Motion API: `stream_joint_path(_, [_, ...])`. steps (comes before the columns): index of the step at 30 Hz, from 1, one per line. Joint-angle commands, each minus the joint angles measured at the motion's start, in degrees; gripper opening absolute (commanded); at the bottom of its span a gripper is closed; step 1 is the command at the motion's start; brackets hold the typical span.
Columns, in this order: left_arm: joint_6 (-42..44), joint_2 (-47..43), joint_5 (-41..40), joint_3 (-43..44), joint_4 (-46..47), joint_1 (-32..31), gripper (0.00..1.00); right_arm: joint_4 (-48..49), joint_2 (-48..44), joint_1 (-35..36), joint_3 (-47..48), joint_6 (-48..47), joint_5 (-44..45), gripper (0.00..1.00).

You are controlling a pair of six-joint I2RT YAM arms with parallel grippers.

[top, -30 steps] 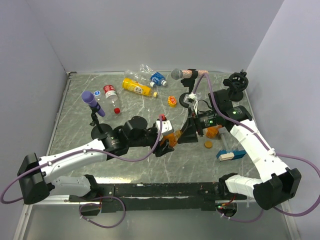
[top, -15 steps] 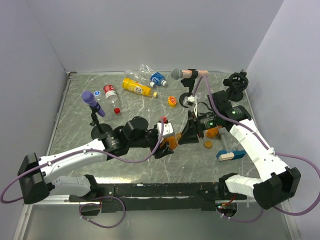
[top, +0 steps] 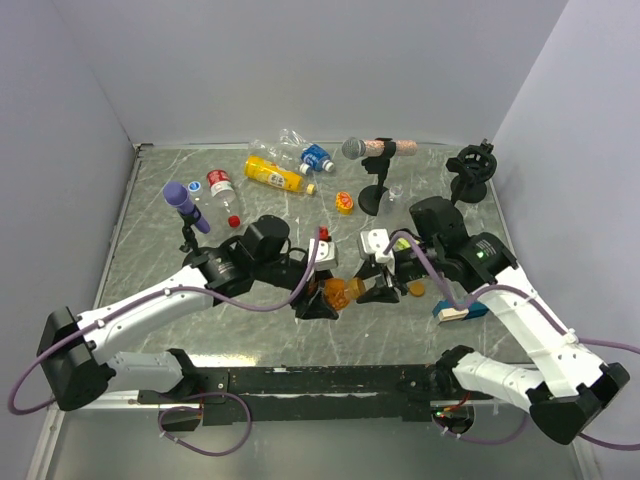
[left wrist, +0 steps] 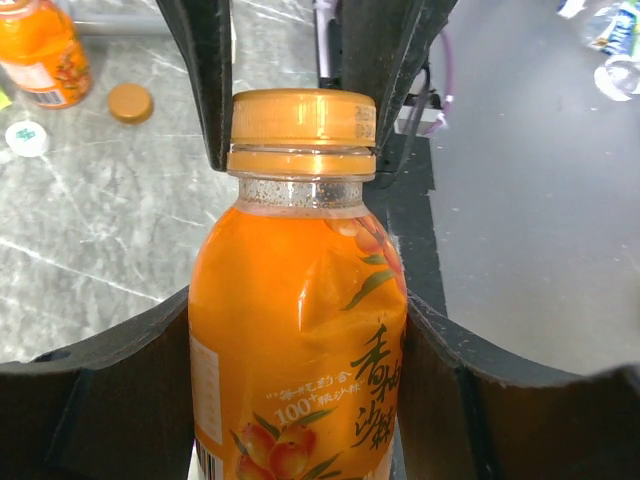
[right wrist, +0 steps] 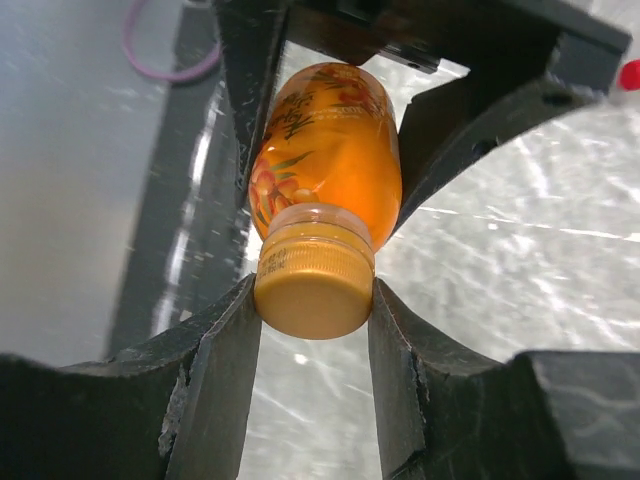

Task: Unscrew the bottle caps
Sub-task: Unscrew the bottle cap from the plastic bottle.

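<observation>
One loose cap [top: 416, 289] at orange bottle's [left wrist: 300, 300] 3 o'clock; my left gripper [left wrist: 295, 395] grips bottle, right gripper [right wrist: 312, 335] clamps its cap [right wrist: 312, 285]; rest pending.

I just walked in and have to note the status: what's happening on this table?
Both arms are working on one orange bottle. The left hand grips its body, and the right hand is shut on its orange cap, which is still on the neck. A loose cap lies on the table nearby; a yellow bottle and others lie at the far side.
</observation>
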Motion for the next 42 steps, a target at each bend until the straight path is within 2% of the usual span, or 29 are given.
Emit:
stream_joint_path(1, [-0.4, 2.1, 6.9, 3.0, 1.3, 2.2, 0.13, 2.7, -2.9, 2.3, 0.4, -8.3, 2.1, 0.00])
stream_joint_path(5, [0.1, 5.2, 8.6, 4.2, -0.3, 2.6, 0.13, 5.5, -4.5, 2.5, -1.1, -7.8, 7.4, 0.00])
stream_joint_path(6, [0.4, 5.8, 8.1, 4.8, -0.9, 2.6, 0.13, 6.1, -4.7, 2.5, -1.4, -6.8, 8.7, 0.05])
stream_joint_path(7, [0.5, 6.2, 6.7, 5.0, -1.2, 2.6, 0.13, 7.2, -4.8, 2.5, -1.7, -4.1, 9.8, 0.20])
stream_joint_path(10, [0.2, 5.6, 0.3, 4.9, -1.4, 2.5, 0.13, 8.1, -5.4, 0.4, -1.3, 4.6, 9.4, 0.85])
stream_joint_path(11, [0.4, 5.0, -2.0, 4.3, -1.2, 2.5, 0.13, 7.9, -5.6, -1.0, -1.2, 6.9, 7.2, 0.93])
stream_joint_path(13, [-0.4, 3.2, -6.0, 2.7, 0.7, 2.4, 0.13, 6.7, -5.7, -4.1, -0.8, 11.3, 1.7, 0.99])
stream_joint_path(18, [-1.3, -1.0, -15.7, -1.6, 6.1, -1.1, 0.13, 8.5, -2.3, -13.9, -2.8, 33.6, -7.9, 0.99])
stream_joint_path(21, [-0.6, -1.0, -23.3, -1.8, 7.3, -4.9, 0.13, 8.2, 2.2, -17.3, -5.1, 40.7, -15.5, 0.99])
stream_joint_path(23, [-0.3, -0.3, -27.4, -1.2, 7.5, -6.8, 0.13, 10.8, 3.1, -17.6, -6.9, 44.8, -17.0, 0.98])
stream_joint_path(26, [-0.5, 0.7, -30.3, -0.9, 8.4, -8.5, 0.13, 11.5, 4.2, -17.6, -7.7, 46.1, -14.7, 0.96])
stream_joint_path(30, [-0.8, 1.1, -32.0, -0.9, 9.3, -8.8, 0.13, 9.6, 5.5, -17.6, -6.5, 44.9, -14.4, 0.80])
stream_joint_path(34, [-0.8, 1.7, -31.9, -0.7, 9.3, -9.0, 0.13, 10.7, 5.7, -17.6, -6.9, 45.5, -15.3, 0.71])
stream_joint_path(40, [-0.8, 2.2, -30.8, -0.2, 9.1, -9.1, 0.13, 11.2, 6.7, -17.6, -6.2, 45.6, -15.7, 0.69])
stream_joint_path(42, [-0.8, 2.3, -30.4, -0.3, 9.3, -9.1, 0.13, 11.4, 6.9, -17.7, -6.2, 45.4, -15.9, 0.63])
